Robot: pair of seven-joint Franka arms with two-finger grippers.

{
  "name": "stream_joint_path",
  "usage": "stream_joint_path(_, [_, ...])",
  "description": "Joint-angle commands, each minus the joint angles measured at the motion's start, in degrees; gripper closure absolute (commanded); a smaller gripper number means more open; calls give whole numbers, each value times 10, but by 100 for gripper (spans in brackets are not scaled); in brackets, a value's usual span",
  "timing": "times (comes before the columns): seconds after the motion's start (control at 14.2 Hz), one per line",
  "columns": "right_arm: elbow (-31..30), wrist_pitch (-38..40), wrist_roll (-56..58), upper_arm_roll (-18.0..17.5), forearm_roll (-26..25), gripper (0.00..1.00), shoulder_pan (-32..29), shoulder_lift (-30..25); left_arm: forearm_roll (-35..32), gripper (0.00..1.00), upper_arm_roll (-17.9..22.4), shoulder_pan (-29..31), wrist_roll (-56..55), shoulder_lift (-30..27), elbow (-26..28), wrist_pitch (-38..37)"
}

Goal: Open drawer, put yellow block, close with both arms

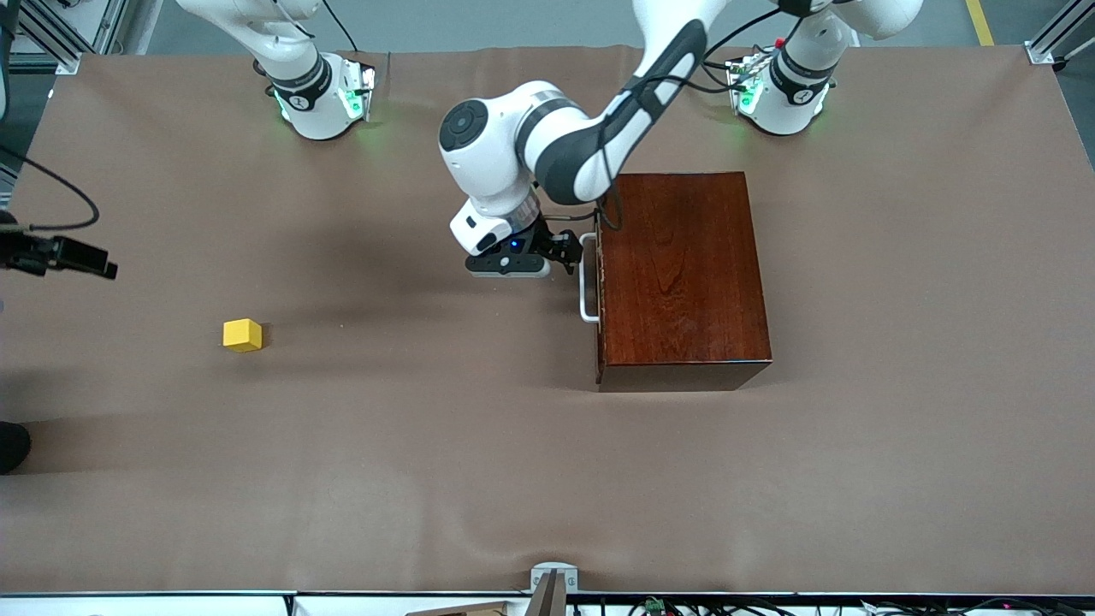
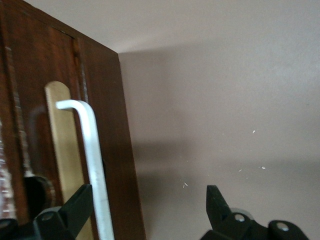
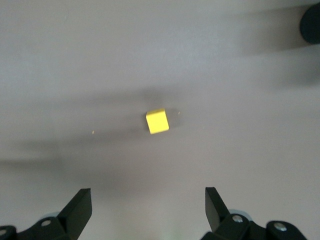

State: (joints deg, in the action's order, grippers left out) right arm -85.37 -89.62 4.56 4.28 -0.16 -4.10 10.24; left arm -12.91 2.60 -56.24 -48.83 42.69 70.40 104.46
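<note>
The dark reddish-brown box stands in mid-table with its drawer pushed in. The white bar handle faces the right arm's end of the table. My left gripper is at the handle and open. In the left wrist view the handle stands between the fingers, close to one finger, and nothing is gripped. The yellow block lies on the table toward the right arm's end. My right gripper is open and empty, high over the table, with the block in its view.
The brown cloth covers the whole table. A dark round object sits at the table's edge at the right arm's end, nearer the camera than the block. A black device with a cable shows at that same edge.
</note>
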Motion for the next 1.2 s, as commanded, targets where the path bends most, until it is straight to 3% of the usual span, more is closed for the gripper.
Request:
stream_joint_path(0.0, [21,-6,-3,-7,8,0,-10,17,-17,0,10,-3,2,18,-15,-25])
stream_joint_path(0.57, [-14,-10,-7,-8,9,0,-15,71,-39,0,9,-2,17,35,-16,-50])
stream_joint_path(0.85, [-65,-46,-15,-8,9,0,-15,74,-29,0,6,-1,-31,46,-18,-18])
stream_joint_path(1.13, [-99,-102,-14,-7,7,0,-13,75,24,0,7,-1,-139,49,-18,50])
